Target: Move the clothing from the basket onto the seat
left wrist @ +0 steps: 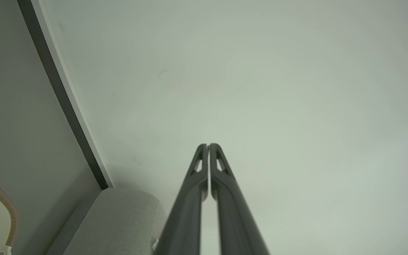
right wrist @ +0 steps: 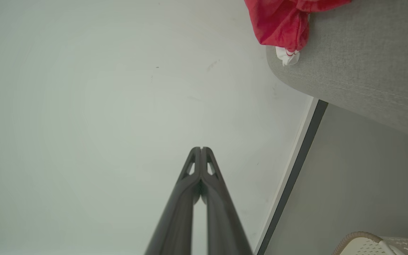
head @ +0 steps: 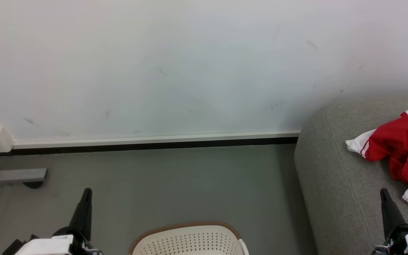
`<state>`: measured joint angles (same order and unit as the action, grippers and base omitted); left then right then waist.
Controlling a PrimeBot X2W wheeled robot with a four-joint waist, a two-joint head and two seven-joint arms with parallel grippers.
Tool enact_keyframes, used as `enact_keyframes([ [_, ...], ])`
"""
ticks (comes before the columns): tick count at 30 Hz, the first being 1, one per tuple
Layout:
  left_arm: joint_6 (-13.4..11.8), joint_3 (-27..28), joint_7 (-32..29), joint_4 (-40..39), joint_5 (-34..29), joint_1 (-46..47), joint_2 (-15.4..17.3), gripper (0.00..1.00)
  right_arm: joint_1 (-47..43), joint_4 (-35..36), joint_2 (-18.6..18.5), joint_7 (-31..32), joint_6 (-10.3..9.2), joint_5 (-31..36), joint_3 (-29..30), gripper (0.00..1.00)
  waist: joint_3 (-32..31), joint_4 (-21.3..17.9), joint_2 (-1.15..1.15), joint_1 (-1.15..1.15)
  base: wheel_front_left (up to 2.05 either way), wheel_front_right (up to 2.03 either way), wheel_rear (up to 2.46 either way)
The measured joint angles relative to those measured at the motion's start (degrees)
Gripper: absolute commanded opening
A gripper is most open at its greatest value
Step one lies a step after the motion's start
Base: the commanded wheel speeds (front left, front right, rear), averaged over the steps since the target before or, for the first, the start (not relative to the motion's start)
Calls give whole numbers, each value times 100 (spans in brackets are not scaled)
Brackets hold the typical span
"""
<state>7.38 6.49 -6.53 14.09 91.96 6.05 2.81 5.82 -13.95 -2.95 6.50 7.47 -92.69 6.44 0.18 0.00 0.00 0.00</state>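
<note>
Progress: probably near the end, judging by red clothing [head: 406,148] lying on the seat [head: 335,198]; visible far part of the basket [head: 190,241] bare, rest out of frame, so cannot tell if more remains.
Clothing: red with white striped cuffs, crumpled on the seat's top, near its rounded corner.
Basket: cream, perforated, brown-rimmed, on the floor just beside the seat.
Left end effector [head: 87,193]: fingers pressed together, holding nothing, well apart from the seat, left of the basket.
Right end effector [head: 384,193]: closed, empty, over the seat, near the clothing, not touching.
</note>
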Motion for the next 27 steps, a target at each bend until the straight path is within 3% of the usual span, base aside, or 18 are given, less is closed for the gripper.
enact_keyframes([
  [27, 0, 0, 0, 0, 0, 0, 0, 0, 1, 0, 4, 2, 0, 1, 3, 0, 0, 0, 0, 0, 0, 0, 0],
])
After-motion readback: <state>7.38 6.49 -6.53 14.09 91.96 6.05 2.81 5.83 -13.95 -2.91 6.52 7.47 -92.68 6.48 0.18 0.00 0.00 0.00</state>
